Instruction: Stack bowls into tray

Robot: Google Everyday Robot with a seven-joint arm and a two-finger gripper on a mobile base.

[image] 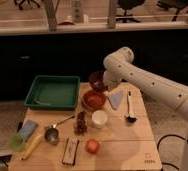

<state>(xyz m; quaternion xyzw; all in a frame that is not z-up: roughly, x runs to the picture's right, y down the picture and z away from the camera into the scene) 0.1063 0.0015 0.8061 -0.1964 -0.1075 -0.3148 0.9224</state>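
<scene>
- Camera view: gripper (105, 82), jaws pinched on maroon bowl (96, 80) at its rim, holds it above red-orange bowl (93, 100) on desk (122, 140).
- Tray (53, 78) lies just left.
- Bowls likely light, rigid, slick; grip the rims.

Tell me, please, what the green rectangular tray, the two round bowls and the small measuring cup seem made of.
Green rectangular tray: likely plastic, matte. Dark maroon round bowl, in the gripper, next to the red-orange round bowl: both probably plastic, opaque. Small measuring cup: metal, greyish sheen.
</scene>
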